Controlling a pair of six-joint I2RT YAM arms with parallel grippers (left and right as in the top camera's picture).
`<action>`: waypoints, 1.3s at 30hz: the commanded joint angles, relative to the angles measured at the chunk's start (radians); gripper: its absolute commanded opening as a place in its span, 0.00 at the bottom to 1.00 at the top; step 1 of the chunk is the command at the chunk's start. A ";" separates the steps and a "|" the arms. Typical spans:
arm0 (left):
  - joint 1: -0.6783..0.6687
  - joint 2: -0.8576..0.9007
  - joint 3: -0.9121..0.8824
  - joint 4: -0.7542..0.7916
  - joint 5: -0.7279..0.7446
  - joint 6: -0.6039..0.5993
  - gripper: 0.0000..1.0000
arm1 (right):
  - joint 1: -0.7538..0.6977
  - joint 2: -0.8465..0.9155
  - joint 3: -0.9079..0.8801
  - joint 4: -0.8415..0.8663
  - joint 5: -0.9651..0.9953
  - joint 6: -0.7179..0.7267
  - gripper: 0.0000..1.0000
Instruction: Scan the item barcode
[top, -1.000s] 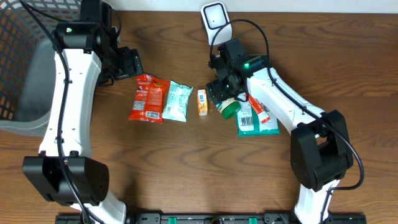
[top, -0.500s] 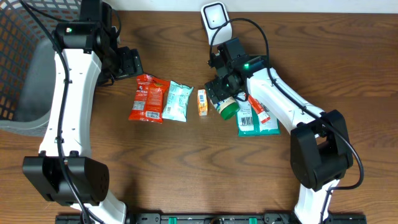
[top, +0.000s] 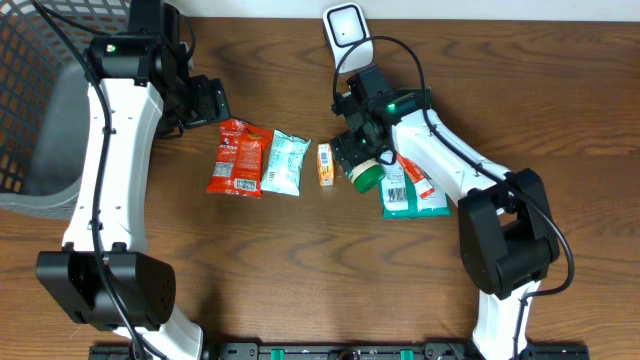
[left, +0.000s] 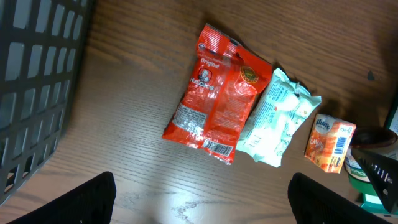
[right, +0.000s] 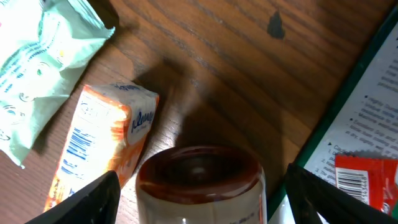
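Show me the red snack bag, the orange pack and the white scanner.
red snack bag (left: 217, 93), left wrist view, bag's middle.
orange pack (left: 329, 144), left wrist view, front face.
white scanner (top: 345, 28), overhead view, its head.

A red snack packet (left: 217, 93) lies on the wooden worktop (left: 124, 174). A pale green packet (left: 277, 121) touches its right edge, with an orange tissue pack (left: 329, 144) just beyond. A black wire basket (left: 37, 93) stands to the packet's left. Below it, the left gripper (left: 202, 208) has its fingers spread wide.
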 joint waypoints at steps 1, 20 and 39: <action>0.002 0.002 -0.001 -0.002 -0.019 0.002 0.89 | 0.008 0.019 -0.012 0.002 -0.010 -0.022 0.80; 0.002 0.002 -0.001 -0.002 -0.019 0.002 0.89 | 0.005 0.016 -0.011 -0.005 -0.023 -0.022 0.80; 0.002 0.002 -0.001 -0.002 -0.019 0.002 0.89 | -0.001 -0.059 0.022 0.004 -0.024 -0.021 0.54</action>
